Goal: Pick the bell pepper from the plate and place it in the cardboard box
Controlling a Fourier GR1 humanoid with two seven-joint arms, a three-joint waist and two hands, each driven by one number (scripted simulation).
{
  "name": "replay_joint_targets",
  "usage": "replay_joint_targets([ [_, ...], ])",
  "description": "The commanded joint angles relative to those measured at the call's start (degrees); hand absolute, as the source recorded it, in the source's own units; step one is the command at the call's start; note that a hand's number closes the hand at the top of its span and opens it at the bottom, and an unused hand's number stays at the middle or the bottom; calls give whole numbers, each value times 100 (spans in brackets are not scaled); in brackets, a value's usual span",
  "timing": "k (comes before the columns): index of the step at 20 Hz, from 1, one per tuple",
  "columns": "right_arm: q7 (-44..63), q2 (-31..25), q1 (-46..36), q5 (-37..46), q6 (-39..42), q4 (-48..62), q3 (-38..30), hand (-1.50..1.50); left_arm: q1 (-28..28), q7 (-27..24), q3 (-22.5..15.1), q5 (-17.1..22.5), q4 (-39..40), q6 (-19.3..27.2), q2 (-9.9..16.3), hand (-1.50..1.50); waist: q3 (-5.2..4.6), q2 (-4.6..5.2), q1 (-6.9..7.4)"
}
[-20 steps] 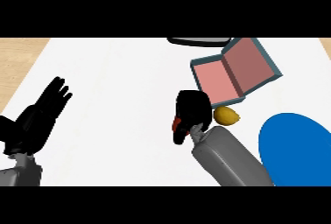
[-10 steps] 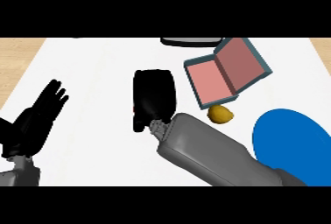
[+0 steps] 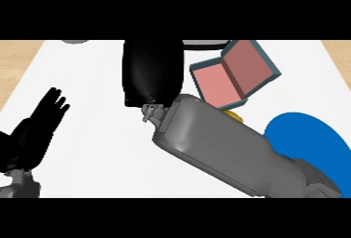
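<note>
- The right hand [image 3: 152, 69], a smooth black slab seen from its back, fills the upper centre; whether its fingers curl cannot be told
- Its boxy grey forearm [image 3: 233, 148] slants down to the lower right
- A lemon [image 3: 233, 114] shows only as a small yellow sliver at the forearm's upper edge, just below the cardboard box [image 3: 233, 74]
- The box lies open at upper right, flat pink inside, teal-edged flaps
- The round blue plate [image 3: 308, 139] sits at right
- The left hand [image 3: 41, 123] rests at lower left, fingers straight and spread
</note>
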Motion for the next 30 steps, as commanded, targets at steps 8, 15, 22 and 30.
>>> replay_joint_targets([
  [8,-175,-600,75,351,543,350,-1047,150,490,-216,128,169,-158,-258,-2,0,1,20,-24],
  [15,-1199,-766,624,683,-155,702,-1360,150,402,-316,-51,-171,-179,-77,-167,0,2,34,-23],
  [22,-2203,-859,1010,647,-965,1571,-1885,150,-140,201,13,3,-186,56,-118,0,5,43,-15],
  [30,-2263,-739,1644,261,-892,2233,-2370,150,193,-55,-78,-193,-224,94,-283,0,5,36,-36],
])
